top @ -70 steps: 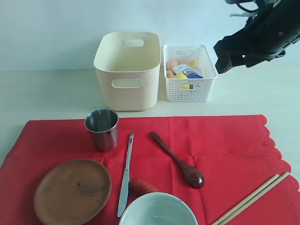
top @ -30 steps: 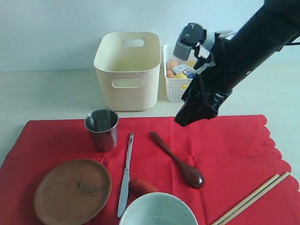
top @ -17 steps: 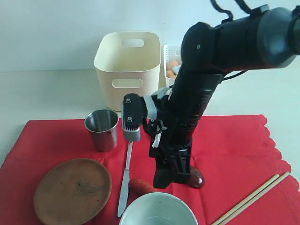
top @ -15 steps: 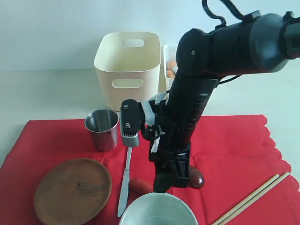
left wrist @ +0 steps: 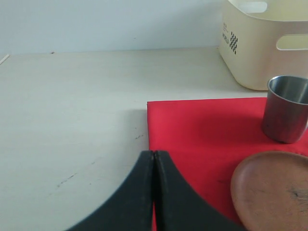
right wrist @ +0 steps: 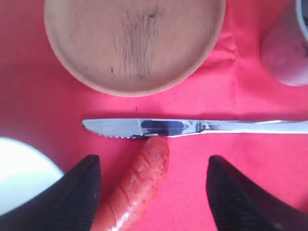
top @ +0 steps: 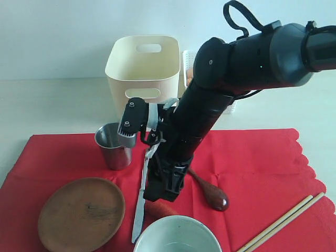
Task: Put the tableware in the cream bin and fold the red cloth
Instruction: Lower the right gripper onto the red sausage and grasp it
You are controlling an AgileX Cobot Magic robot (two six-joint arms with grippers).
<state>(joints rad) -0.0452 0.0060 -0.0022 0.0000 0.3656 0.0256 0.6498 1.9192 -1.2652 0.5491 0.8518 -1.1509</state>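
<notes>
My right gripper (right wrist: 154,164) is open, low over the red cloth (top: 257,157), with its fingers either side of a sausage (right wrist: 142,180) and nothing held. The silver knife (right wrist: 192,126) lies just past the sausage's tip. Beyond it is the round wooden plate (right wrist: 134,43); the steel cup (top: 113,146) and pale bowl (top: 176,237) are close by. The dark spoon (top: 214,197) shows partly behind the arm, and the chopsticks (top: 278,223) lie at the front right. The cream bin (top: 143,68) stands at the back. My left gripper (left wrist: 154,154) is shut and empty at the cloth's corner.
The white lattice basket (top: 186,56) is almost wholly hidden behind my right arm (top: 236,68), which reaches across the middle of the cloth. Bare pale table (left wrist: 72,96) lies to the left of the cloth and in front of the bin.
My right arm has swung down and to the left, from beside the white basket to low over the sausage and knife. The left gripper has not moved.
</notes>
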